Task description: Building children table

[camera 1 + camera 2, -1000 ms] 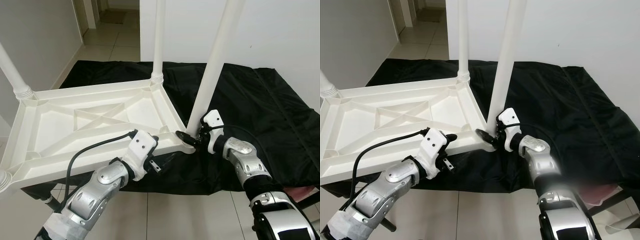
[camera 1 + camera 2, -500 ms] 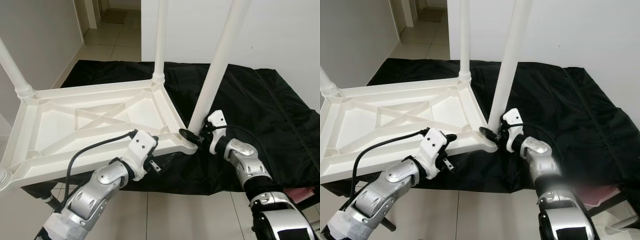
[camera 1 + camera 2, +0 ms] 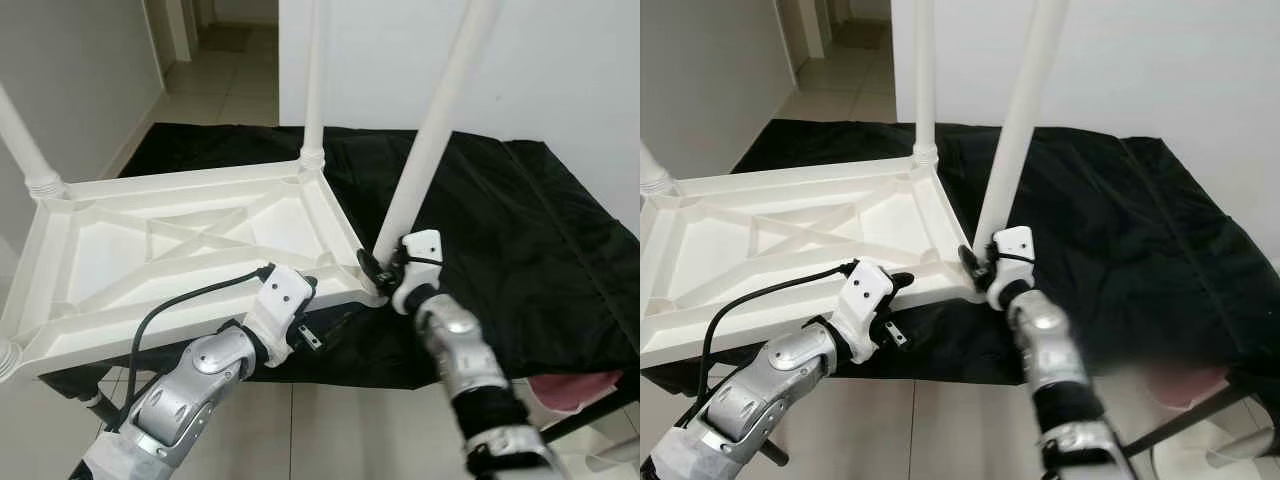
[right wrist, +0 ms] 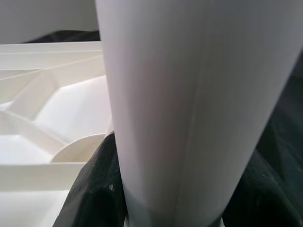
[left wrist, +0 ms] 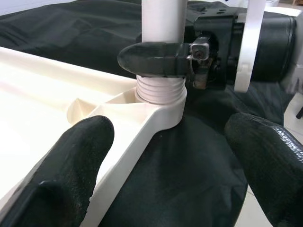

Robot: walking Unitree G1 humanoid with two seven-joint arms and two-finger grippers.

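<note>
A white plastic children's table [image 3: 110, 250] lies upside down on a black cloth, with its legs standing up. The near-right leg [image 3: 432, 140] sits in its corner socket, and the threaded base [image 5: 160, 90] shows there. My right gripper [image 3: 383, 268] is shut on this leg just above the thread; one black finger [image 5: 156, 59] wraps around it. Seen from the right wrist, the leg [image 4: 189, 94] is close up between dark fingers [image 4: 97, 189]. My left gripper [image 5: 170, 142] is open at the table's front rim, close to that corner, its fingers wide apart either side of the rim.
Another leg [image 3: 313, 90] stands at the far corner and one [image 3: 25, 150] at the left. The black cloth [image 3: 520, 230] covers a low stand over a tiled floor. A white wall rises behind. A pink object [image 3: 570, 385] lies at the lower right.
My right forearm has swung inward and down, turning around the leg while the gripper stays shut on it. The left arm has barely moved.
</note>
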